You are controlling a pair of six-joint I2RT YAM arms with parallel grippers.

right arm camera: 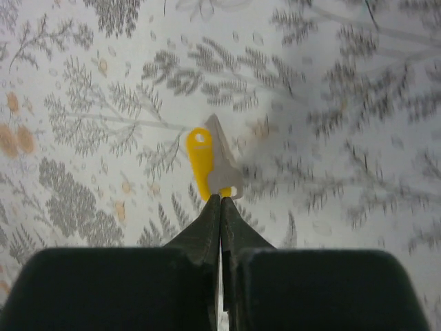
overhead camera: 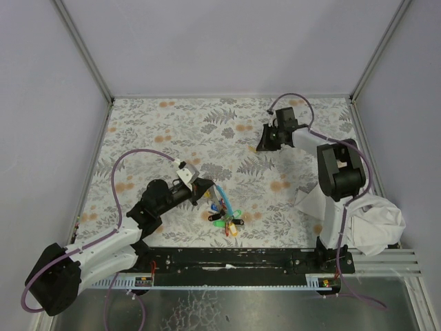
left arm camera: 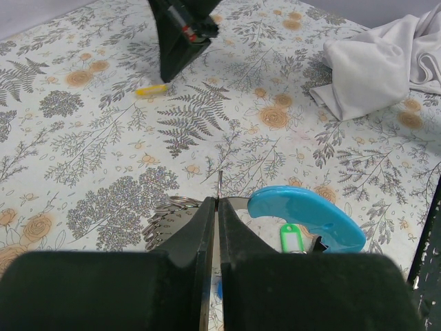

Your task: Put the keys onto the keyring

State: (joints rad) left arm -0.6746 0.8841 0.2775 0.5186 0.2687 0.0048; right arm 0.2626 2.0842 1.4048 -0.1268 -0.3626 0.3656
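STEP: I was picking up the loose yellow key (right arm camera: 200, 155), flat on the far table (overhead camera: 172, 124) | right claw (right arm camera: 220, 201) stood closed tight at its end, hold unconfirmed | left claw (left arm camera: 217, 207) stood clamped on the keyring (left arm camera: 176, 205) | NEXT, as I judged: lift, carry across, align hole with ring.

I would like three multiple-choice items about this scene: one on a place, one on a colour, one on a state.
1. Where does the white cloth lie?
A) beside the right arm's base
B) in the far left corner
C) in the middle

2. What colour is the head of the loose key?
A) red
B) yellow
C) green

3. How do the fingers of the right gripper stand?
A) wide open
B) shut together
C) out of view

Answers:
1 A, the top view shows it next to that base.
2 B, the right wrist view shows yellow plastic.
3 B, no gap shows between the fingertips.
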